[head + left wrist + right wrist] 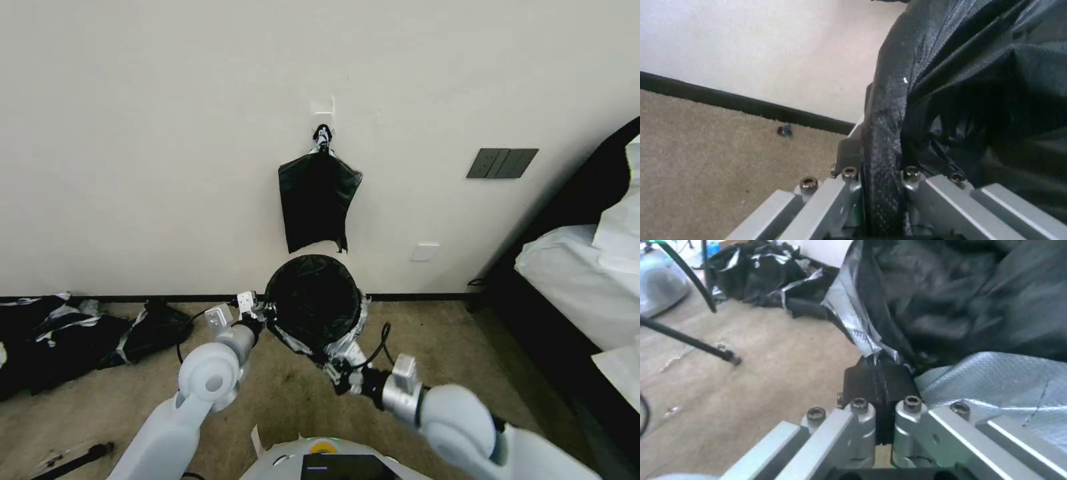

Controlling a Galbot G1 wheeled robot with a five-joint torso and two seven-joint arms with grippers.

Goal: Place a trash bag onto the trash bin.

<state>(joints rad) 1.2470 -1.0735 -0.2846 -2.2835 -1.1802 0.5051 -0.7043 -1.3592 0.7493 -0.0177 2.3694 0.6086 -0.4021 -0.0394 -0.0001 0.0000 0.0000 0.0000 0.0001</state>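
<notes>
Black trash bag (313,303) pinched by both grippers' fingers (878,380).

Beige carpet (427,347) carries the lined trash bin (313,303) and black sacks (60,337).

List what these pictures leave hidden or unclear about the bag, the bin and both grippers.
- The trash bin's walls: in the head view the trash bag drapes over them, so the rim fit is unclear.
- The bin's base: hidden beneath its bag-covered rim and walls.
- The left gripper's fingertips: in the left wrist view, film covers them.
- The bag's bottom inside the bin: too dark in the head view.
</notes>
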